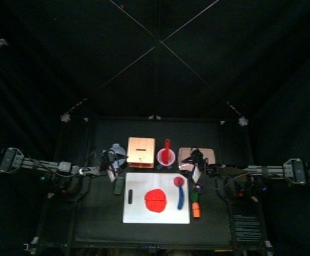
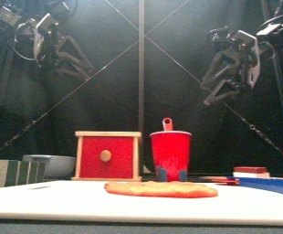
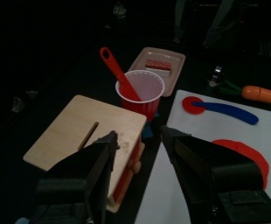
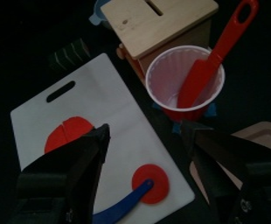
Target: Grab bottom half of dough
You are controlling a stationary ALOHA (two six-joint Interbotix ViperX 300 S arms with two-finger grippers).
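Observation:
The dough point(image 1: 157, 201) is a flat red oval on the white board point(image 1: 138, 213). It lies low and wide in the front view point(image 2: 160, 189). Part of it shows in the left wrist view point(image 3: 239, 156) and in the right wrist view point(image 4: 66, 133). My left gripper point(image 1: 114, 160) is open and empty, high above the table's left side point(image 2: 58, 50), with its jaws apart point(image 3: 141, 138). My right gripper point(image 1: 205, 172) is open and empty, high on the right point(image 2: 229, 64), with its jaws apart over the tan tray.
A red cup point(image 1: 166, 155) holding a red spatula point(image 4: 219, 48) stands behind the board. A wooden block point(image 1: 142, 149) is to its left and a tan tray point(image 1: 194, 155) to its right. A blue tool with a red head point(image 1: 181, 190) lies on the board's right side.

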